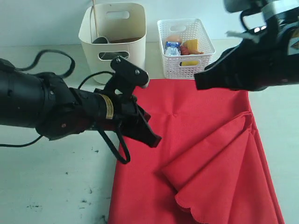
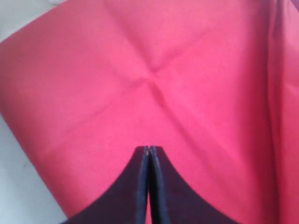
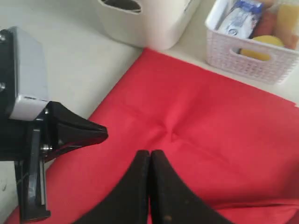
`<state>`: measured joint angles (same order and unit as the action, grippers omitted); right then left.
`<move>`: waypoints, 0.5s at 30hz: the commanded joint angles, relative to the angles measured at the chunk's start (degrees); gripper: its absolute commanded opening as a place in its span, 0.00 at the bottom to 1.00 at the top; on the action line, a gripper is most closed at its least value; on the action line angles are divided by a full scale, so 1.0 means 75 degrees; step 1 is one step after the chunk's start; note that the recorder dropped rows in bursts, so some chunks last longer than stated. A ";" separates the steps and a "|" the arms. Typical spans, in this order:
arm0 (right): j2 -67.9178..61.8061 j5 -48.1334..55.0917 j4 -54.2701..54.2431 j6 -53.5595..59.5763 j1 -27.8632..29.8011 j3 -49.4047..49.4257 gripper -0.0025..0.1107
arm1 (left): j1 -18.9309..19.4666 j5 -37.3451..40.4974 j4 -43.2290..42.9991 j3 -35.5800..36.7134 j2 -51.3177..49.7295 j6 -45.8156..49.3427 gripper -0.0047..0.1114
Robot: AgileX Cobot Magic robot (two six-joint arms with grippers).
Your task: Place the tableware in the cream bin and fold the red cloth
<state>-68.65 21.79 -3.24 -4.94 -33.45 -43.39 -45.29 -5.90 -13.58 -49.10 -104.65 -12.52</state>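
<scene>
The red cloth lies on the white table, with its near right corner turned over into a loose scalloped flap. My left gripper is shut and empty above the cloth's left part; in the left wrist view its jaws stand pressed together over the crossing creases of the red cloth. My right gripper hangs shut over the cloth's far edge, and its jaws hold nothing. The cream bin stands behind the cloth with a chopstick and dark tableware inside.
A white lattice basket with food items stands right of the cream bin. Bare white table lies left of the cloth. In the right wrist view the left gripper shows close beside my right jaws.
</scene>
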 commanded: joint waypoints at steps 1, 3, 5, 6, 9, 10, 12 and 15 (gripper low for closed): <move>-0.0829 -0.0485 0.0038 0.0177 -0.0483 0.0035 0.02 | 0.0013 -0.0727 -0.0104 0.0122 -0.0430 0.0045 0.06; -0.1160 -0.0629 0.0038 0.0177 -0.0612 0.0035 0.02 | 0.0027 -0.0844 -0.0104 0.0122 -0.0654 0.0135 0.06; -0.1476 -0.0726 0.0038 0.0162 -0.0699 0.0035 0.02 | 0.0027 -0.0931 -0.0104 0.0122 -0.0803 0.0210 0.06; -0.1650 -0.0716 -0.0014 0.0144 -0.0699 0.0035 0.02 | 0.0027 -0.0948 -0.0104 0.0107 -0.0891 0.0210 0.06; -0.2213 -0.0667 -0.0121 0.0063 -0.0699 0.0035 0.02 | 0.0027 -0.0761 -0.0104 -0.0041 -0.0988 0.0210 0.06; -0.2416 -0.0667 -0.0134 0.0063 -0.0699 0.0035 0.02 | 0.0027 -0.0732 -0.0104 -0.0078 -0.1008 0.0210 0.06; -0.2769 -0.0688 -0.0148 0.0063 -0.0699 0.0035 0.02 | 0.0027 -0.0675 -0.0104 -0.0115 -0.1042 0.0210 0.06; -0.3290 -0.0768 -0.0168 0.0063 -0.0699 0.0035 0.02 | 0.0027 -0.0638 -0.0104 -0.0143 -0.1059 0.0210 0.06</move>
<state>-90.10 17.28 -4.31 -4.31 -38.57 -43.39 -45.29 -10.82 -14.39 -49.78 -112.25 -10.99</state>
